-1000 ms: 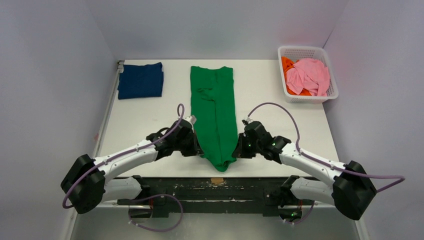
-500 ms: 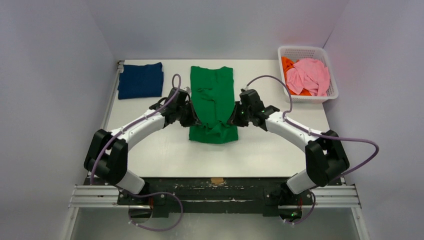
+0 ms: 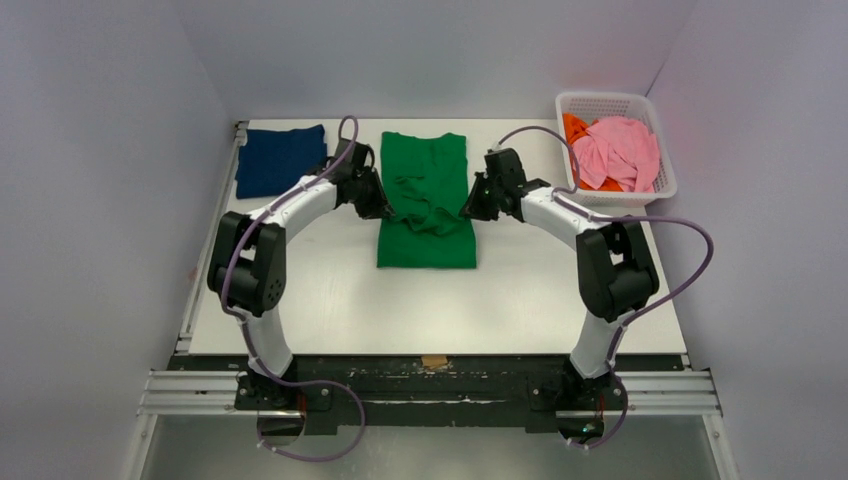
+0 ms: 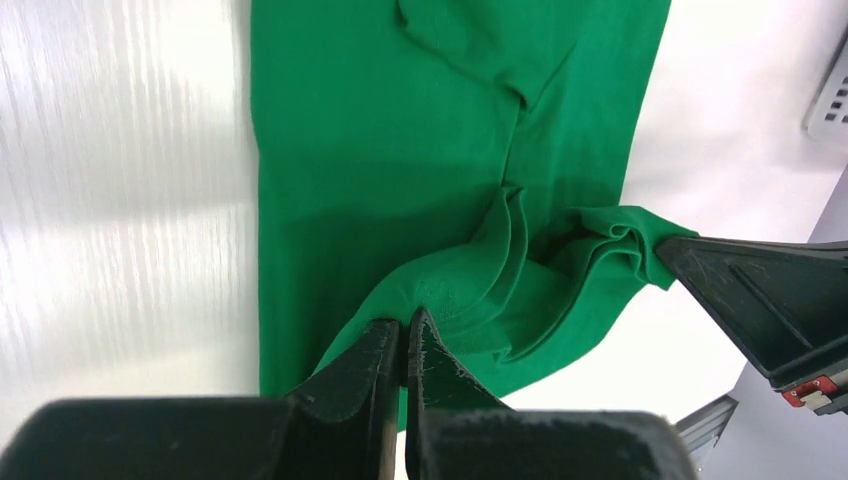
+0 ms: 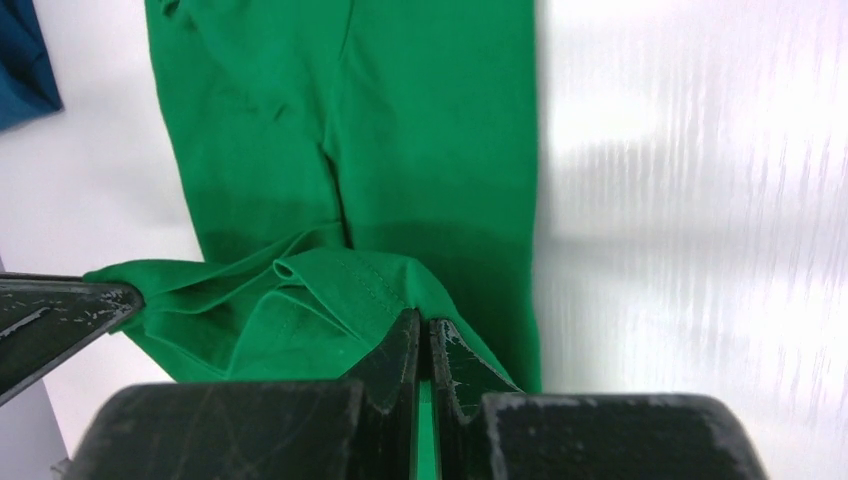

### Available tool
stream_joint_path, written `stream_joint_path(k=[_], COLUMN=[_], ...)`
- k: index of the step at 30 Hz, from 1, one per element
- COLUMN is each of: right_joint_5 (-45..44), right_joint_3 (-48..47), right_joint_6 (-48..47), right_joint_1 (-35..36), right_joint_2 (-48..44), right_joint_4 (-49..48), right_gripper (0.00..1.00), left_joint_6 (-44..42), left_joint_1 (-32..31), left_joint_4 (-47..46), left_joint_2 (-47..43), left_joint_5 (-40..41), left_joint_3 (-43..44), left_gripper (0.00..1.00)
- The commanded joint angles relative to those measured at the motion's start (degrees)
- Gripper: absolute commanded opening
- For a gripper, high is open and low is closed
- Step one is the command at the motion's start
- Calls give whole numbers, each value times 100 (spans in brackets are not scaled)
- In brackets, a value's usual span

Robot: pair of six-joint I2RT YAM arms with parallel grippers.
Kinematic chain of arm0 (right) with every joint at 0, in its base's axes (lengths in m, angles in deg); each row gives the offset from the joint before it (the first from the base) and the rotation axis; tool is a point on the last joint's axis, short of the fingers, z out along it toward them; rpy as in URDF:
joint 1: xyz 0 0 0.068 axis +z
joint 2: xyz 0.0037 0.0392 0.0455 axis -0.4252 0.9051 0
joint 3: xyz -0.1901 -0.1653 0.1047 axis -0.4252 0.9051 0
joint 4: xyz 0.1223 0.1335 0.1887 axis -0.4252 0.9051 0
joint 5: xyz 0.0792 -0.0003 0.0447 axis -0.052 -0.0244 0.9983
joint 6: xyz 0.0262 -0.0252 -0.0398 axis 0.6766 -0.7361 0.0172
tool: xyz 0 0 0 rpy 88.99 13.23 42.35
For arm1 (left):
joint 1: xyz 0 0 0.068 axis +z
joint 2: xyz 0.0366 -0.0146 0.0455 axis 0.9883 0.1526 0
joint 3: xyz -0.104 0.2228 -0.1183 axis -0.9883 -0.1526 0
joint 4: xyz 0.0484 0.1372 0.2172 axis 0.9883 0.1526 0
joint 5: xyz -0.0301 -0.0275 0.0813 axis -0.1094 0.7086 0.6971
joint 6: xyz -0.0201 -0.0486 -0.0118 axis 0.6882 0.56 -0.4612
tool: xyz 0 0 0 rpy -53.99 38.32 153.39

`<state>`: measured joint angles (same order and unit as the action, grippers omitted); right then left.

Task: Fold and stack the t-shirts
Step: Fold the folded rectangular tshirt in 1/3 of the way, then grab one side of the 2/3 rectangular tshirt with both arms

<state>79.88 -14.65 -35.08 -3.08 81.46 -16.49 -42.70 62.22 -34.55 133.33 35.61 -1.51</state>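
Top external view: a green t-shirt (image 3: 427,225) lies on the middle of the white table (image 3: 400,300), stretching toward 12 o'clock. It is folded into a long strip, with its near end doubled back over the rest. The left gripper (image 3: 378,207) sits at the shirt's 9 o'clock edge and the right gripper (image 3: 469,209) at its 3 o'clock edge. Each pinches one corner of the doubled-over end, and the cloth sags in wrinkles between them.

In the left wrist view the jaws are pressed together, with a corner of green cloth nipped at their tips. The right wrist view shows the same: closed jaws with green hem caught between them, above the flat lower layer.

A navy t-shirt (image 3: 281,159) lies folded flat at 10 o'clock on the table, well apart from the green one. At 2 o'clock a white mesh basket (image 3: 612,100) holds a crumpled pink t-shirt (image 3: 622,150), with an orange t-shirt (image 3: 572,130) partly under it.
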Motion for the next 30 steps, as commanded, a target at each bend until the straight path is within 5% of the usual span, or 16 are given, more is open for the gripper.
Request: stream_joint_path(k=[1,9,11,16,20,30], right_joint_5=[444,488,560,624,404,617], right_joint_3=[-416,-838,-1029,-1565,-1134,1438], right_joint_6=[-253,-385,-443,-545,-570,-319], right_joint_1=[-183,-308,-370,-442,-442,-371], right_joint_2=[228,736,927,1145,783,-599], right_joint_4=[-474,-640,-625,-257,-339,-875], right_gripper=[0,0,5,42,64,57], left_joint_6=[-225,-296,-296,-341,-358,-91], left_joint_1=[175,303,361,529,522,414], left_joint_4=[188,210,229,363,-80,-1076], left_joint_2=[341,953,1036,833,106,-973], left_joint_5=[-91,-175,-157,-213,-222,-691], left_joint_3=[522,1048,1180,1393,474,-2106], left_gripper=[0,7,19,72,98,92])
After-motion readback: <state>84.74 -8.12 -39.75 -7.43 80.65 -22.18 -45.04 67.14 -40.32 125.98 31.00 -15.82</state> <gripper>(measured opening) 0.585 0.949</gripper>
